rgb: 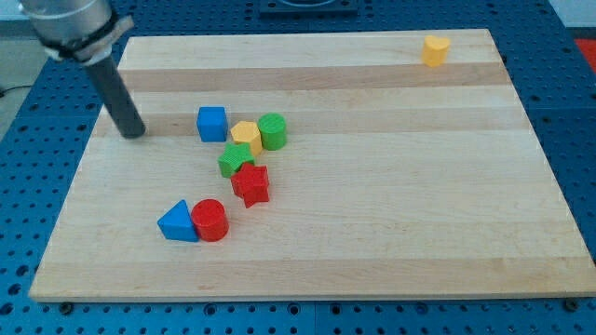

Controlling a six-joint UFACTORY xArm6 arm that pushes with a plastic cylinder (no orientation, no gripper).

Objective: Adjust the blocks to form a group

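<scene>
My tip (133,133) rests on the wooden board (391,214) at the view's left, a little left of the blue cube (212,123). Right of the cube sit a yellow block (246,136) and a green cylinder (273,131), touching. Below them are a green star-like block (236,160) and a red star (250,184). Lower left, a blue triangular block (177,222) touches a red cylinder (210,221). A yellow block (435,50) stands alone near the view's top right corner.
The board lies on a blue perforated table (573,112). The arm's grey body (70,23) hangs over the view's top left corner.
</scene>
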